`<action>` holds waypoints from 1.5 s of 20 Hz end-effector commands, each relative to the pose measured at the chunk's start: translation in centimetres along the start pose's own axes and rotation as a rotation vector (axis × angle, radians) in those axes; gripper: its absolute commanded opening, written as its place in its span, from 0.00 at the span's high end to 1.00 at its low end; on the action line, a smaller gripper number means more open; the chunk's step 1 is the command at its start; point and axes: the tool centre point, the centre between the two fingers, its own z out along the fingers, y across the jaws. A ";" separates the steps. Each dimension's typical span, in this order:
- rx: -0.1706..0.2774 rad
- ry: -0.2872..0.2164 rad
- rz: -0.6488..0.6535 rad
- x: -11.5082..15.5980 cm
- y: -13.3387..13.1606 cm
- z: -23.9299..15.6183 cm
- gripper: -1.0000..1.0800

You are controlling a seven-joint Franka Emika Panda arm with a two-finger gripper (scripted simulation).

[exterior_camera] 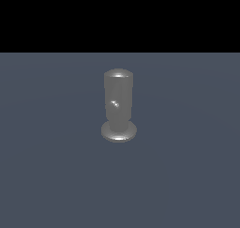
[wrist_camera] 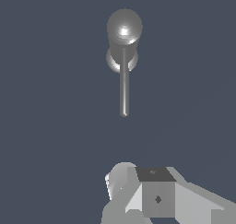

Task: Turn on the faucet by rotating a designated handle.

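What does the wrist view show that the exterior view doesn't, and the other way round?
Only the wrist view shows the handle as a long thin rod sticking out from the faucet's top, plus part of the gripper; whether its jaws are open cannot be told. Only the exterior view shows the faucet from the side: an upright cylinder on a flared base, with the handle reduced to a small glint and no arm visible. Both show the faucet on the plain grey floor.
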 end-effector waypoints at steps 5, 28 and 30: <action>0.000 0.001 0.000 0.0 -0.1 0.4 1.00; -0.002 0.024 0.004 1.7 -3.0 15.1 1.00; -0.002 0.027 0.004 2.0 -3.4 16.6 1.00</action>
